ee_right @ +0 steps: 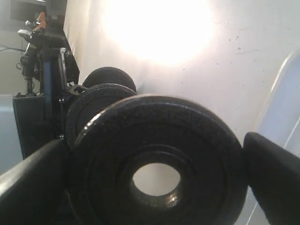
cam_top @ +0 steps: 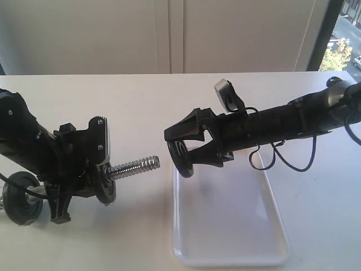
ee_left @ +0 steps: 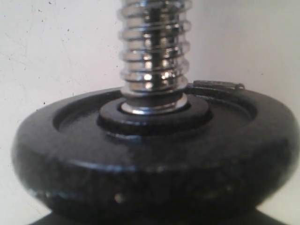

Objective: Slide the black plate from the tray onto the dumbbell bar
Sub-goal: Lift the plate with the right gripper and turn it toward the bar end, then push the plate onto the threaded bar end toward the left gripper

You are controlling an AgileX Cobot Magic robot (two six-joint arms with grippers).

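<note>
My right gripper [cam_top: 181, 151] is shut on the black plate [cam_top: 184, 158], holding it upright on edge above the far left corner of the white tray [cam_top: 225, 226]. In the right wrist view the plate [ee_right: 201, 154] fills the space between my fingers [ee_right: 274, 173], and only white shows through its centre hole. The dumbbell bar [cam_top: 135, 166] lies tilted in my left gripper [cam_top: 79, 175], which is shut on it. Its threaded end points right at the plate, a short gap away. In the left wrist view the threaded rod [ee_left: 154, 47] rises from a black disc [ee_left: 154, 159].
The bar carries a black disc [cam_top: 105, 187] beside my left gripper and another [cam_top: 22, 197] at its far left end. Both discs [ee_right: 96, 105] show behind the held plate in the right wrist view. The tray's rim [ee_right: 281, 93] lies to one side. A wall and a window stand behind the white table.
</note>
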